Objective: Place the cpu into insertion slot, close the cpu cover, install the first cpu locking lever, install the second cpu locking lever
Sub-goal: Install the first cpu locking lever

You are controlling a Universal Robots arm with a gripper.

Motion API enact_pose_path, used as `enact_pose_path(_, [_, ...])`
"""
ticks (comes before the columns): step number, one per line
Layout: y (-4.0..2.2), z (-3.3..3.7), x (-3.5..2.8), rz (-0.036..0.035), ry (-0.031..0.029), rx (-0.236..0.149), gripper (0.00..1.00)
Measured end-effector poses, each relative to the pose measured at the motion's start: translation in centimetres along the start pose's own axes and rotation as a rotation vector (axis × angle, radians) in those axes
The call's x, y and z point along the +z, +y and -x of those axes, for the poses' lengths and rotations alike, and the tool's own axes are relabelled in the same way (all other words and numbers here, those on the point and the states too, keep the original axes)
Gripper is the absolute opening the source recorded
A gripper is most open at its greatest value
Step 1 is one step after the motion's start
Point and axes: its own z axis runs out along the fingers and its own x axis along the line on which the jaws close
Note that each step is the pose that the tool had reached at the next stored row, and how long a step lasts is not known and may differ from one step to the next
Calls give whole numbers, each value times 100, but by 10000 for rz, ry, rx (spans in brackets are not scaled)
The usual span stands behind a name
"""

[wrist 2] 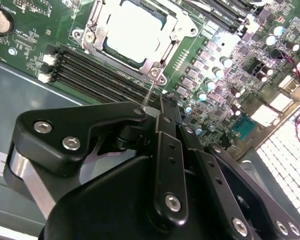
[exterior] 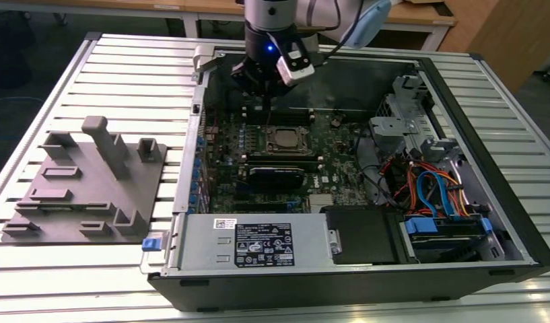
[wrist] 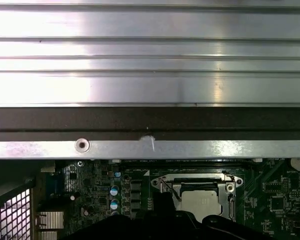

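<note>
My arm hangs upright over the open computer case [exterior: 490,222], my pincer [exterior: 267,91] poised above the green motherboard [exterior: 225,171], at twelve o'clock from the insertion slot [exterior: 285,139]. It is clenched, not released. The cpu [wrist 2: 135,27], dull silver-grey, lies in the slot, framed by the cpu cover [wrist 2: 162,52].

Exterior view overlooks the open case; both wrist views closely share the insertion slot [wrist 2: 135,31]
</note>
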Motion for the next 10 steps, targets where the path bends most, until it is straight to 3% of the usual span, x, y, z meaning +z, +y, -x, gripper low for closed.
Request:
enact_pose_path(8, [-2,65,8,9,-1,3,10])
enact_pose_path(10, [-14,76,18,123,3,14,10])
